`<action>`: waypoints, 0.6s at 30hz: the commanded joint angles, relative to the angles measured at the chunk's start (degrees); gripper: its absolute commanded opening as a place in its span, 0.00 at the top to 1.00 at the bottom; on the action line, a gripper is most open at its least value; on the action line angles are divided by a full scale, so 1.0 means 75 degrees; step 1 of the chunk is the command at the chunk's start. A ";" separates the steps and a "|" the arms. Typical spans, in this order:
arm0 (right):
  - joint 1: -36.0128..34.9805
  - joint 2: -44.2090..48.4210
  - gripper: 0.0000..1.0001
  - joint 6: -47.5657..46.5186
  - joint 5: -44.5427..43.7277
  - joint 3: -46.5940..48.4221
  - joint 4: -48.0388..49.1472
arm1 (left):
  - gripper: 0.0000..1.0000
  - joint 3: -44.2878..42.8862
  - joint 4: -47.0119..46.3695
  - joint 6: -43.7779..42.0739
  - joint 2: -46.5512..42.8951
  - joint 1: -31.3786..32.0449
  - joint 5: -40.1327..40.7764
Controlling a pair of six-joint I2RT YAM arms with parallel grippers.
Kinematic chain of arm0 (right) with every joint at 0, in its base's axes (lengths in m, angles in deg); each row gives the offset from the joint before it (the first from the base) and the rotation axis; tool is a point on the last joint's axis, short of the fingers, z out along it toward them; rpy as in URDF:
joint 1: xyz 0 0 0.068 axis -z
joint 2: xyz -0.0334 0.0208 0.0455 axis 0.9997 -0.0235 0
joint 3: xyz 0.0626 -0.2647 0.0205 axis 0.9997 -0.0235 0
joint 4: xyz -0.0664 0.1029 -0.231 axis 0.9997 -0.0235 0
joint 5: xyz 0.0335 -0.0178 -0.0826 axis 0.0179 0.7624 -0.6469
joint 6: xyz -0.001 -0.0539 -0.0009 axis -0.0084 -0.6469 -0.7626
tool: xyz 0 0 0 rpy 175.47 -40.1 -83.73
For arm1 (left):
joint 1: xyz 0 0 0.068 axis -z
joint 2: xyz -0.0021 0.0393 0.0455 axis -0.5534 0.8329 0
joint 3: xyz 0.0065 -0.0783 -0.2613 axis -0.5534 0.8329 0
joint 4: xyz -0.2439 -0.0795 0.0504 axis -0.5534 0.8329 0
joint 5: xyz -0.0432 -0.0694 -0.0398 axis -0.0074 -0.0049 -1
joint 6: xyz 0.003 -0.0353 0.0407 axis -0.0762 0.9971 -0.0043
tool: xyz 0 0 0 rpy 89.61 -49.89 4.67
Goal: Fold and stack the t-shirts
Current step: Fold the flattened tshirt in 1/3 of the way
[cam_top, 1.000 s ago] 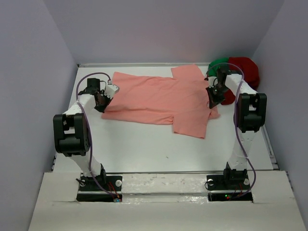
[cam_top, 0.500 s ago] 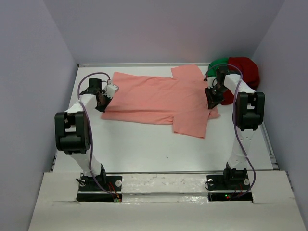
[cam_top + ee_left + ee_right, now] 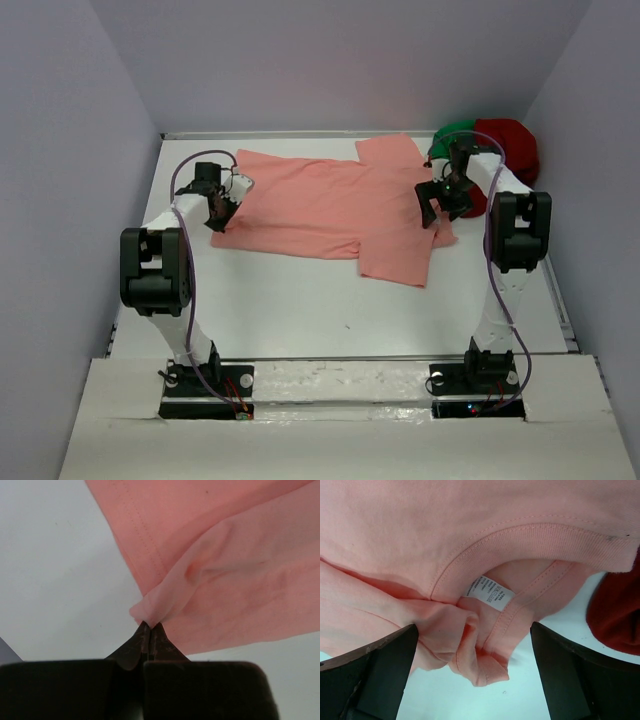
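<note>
The salmon-pink t-shirt (image 3: 330, 205) lies spread across the back of the white table (image 3: 300, 300), its bottom hem to the left and its neck to the right. My left gripper (image 3: 224, 203) is shut on a pinch of the hem corner (image 3: 150, 612); the left wrist view shows its fingertips (image 3: 150, 626) pressed together on the cloth. My right gripper (image 3: 440, 200) stands open over the collar, one finger on each side of the bunched neck edge (image 3: 485, 655) and nothing gripped. The white neck tag (image 3: 489, 593) shows inside the collar. The dark red t-shirt (image 3: 510, 145) and the green t-shirt (image 3: 455, 133) lie bunched at the back right corner.
Grey walls close in the table on the left, back and right. The dark red cloth (image 3: 617, 615) lies just right of my right gripper's outer finger (image 3: 570, 665). Bare white table runs from the pink shirt to the arm bases.
My right gripper has opened and let go of the collar, which now rests on the table. My left gripper has shifted slightly right, still holding the hem corner.
</note>
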 commanded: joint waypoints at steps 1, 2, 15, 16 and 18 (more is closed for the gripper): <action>0.0008 0.0760 0.00 -0.0159 -0.0024 0.0287 -0.0127 | 1.00 -0.0312 -0.0126 0.0145 -0.0009 0.0178 0.0172; 0.0008 0.0865 0.00 -0.0171 -0.0013 0.0287 -0.0162 | 1.00 -0.0300 -0.0219 0.0157 -0.0009 0.0190 0.0277; 0.0008 0.2869 0.00 -0.0405 0.0022 -0.0240 -0.1110 | 0.02 0.0437 -0.1461 0.0497 -0.0044 0.0319 0.2304; 0.0008 0.2940 0.00 -0.0440 0.0092 -0.0287 -0.1251 | 0.01 0.0542 -0.1508 0.0486 -0.0195 0.0307 0.2444; 0.0008 0.3232 0.00 -0.0592 0.0372 -0.0601 -0.1567 | 0.01 0.0636 -0.1497 0.0485 -0.0395 0.0272 0.2748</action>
